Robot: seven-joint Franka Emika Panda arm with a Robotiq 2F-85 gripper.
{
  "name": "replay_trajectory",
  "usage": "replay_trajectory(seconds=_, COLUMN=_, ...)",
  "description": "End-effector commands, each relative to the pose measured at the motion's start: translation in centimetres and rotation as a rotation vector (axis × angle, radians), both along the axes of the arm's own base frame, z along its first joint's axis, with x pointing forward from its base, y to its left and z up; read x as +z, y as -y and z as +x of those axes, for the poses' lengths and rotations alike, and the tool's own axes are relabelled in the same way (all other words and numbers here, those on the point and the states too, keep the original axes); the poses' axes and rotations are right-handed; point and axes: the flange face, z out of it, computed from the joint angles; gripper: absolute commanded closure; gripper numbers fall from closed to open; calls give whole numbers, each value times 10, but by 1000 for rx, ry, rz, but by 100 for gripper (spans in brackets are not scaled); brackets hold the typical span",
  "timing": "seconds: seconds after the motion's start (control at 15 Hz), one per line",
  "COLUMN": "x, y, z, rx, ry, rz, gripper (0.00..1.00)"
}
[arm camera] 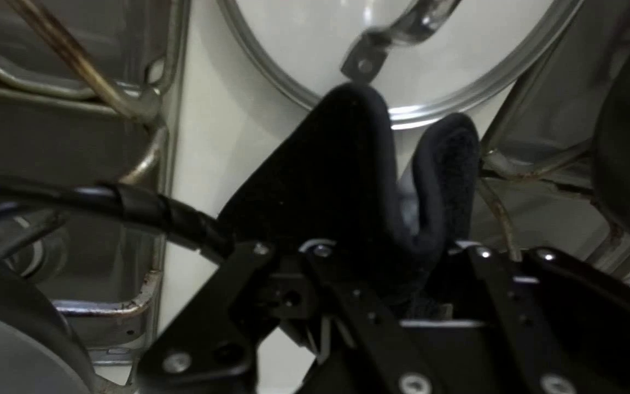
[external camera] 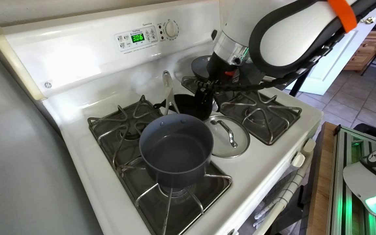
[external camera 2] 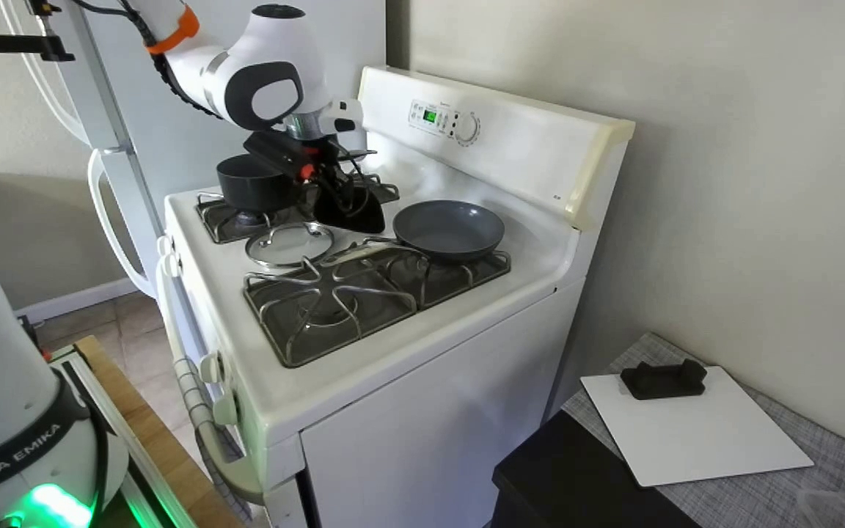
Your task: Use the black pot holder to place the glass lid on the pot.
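On the white stovetop (external camera: pixel 240 169), between the burner grates (external camera: pixel 169 205), lies the glass lid (external camera: pixel 222 139), strap handle (external camera: pixel 229 132) uppermost. In an exterior view the pot (external camera: pixel 176 151) stands uncovered, lid at its 2-to-3 o'clock. Your gripper (arm camera: pixel 397 268) pinches the black pot holder (arm camera: pixel 315 180); the grip itself is buried in cloth, its firmness unknown.

Wrist view: the fold's mouth faces 12 o'clock, toward the lid; the handle's near end shows just past the taller flap (arm camera: pixel 342 142), contact unclear.

Judged step: bringing the pot holder onto the handle. To do it well, travel toward 12 o'clock, high enough that the flaps do not shove the rim (arm camera: pixel 430 112). The handle slants toward about 2 o'clock, so rotate until the fold's mouth matches, then lower with a flap on each side. Loosen no wider than the handle needs; any more and the pot holder likely drops. Aim for mid-handle, so the lid should lift level. Keep clear of the frying pan (external camera 2: pixel 448 229), near the pot holder's 3-to-4 o'clock in an exterior view.
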Motion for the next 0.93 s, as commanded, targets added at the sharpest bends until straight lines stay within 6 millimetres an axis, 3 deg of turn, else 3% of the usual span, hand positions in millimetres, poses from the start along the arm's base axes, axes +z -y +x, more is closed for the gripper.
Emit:
replay_trajectory(seconds=0.0, x=8, y=5, z=-31, rx=11, ry=-38, rz=17, gripper=97)
replay_trajectory(seconds=0.47, x=9, y=1, z=-71, rx=46, ry=-80, rz=14, gripper=97)
replay_trajectory(seconds=0.87, x=5, y=-15, z=-92, rx=92, ry=-73, rz=17, gripper=97)
